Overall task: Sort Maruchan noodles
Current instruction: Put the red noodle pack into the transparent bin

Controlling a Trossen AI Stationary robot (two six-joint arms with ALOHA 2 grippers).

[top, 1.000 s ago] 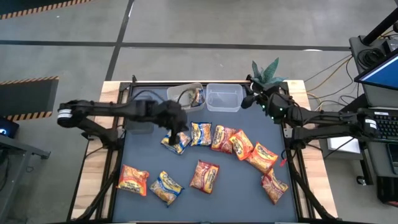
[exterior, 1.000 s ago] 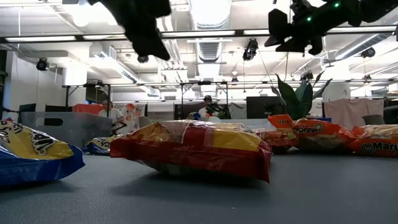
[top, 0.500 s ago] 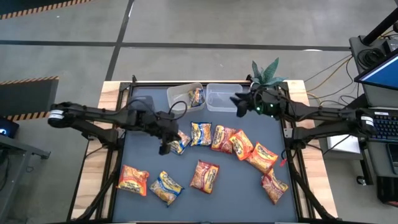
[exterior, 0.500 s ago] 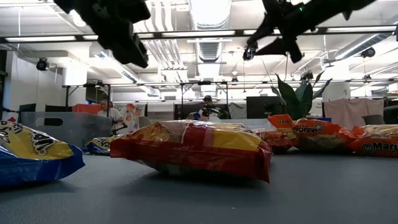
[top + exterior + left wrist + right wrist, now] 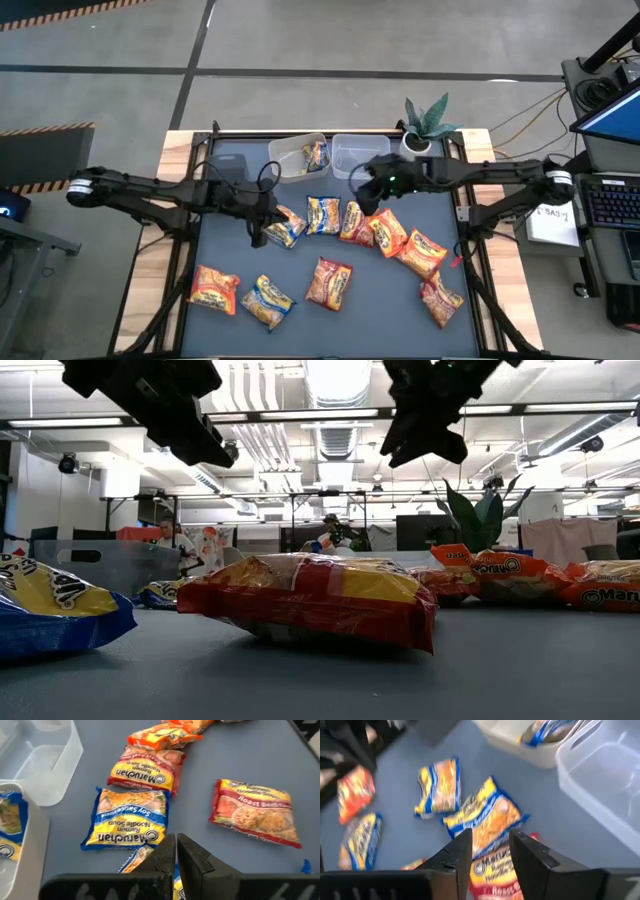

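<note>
Beside the clear plastic tub [image 5: 298, 157] holding one yellow-and-blue crinkly noodle packet [image 5: 316, 155], the left tool [image 5: 262, 232], fingers pressed together, hovers over another such packet [image 5: 284, 226]; it must spread before grasping. Right tool [image 5: 362, 184], spread, nears the red-orange packet [image 5: 357, 222].

I count ten Maruchan noodle packets [image 5: 325, 215] lying flat on the mat: a curving row of yellow-blue and red-orange ones across the middle, four [image 5: 329, 283] scattered nearer the front, and one blue-yellow packet [image 5: 316, 156] inside a tub.
</note>
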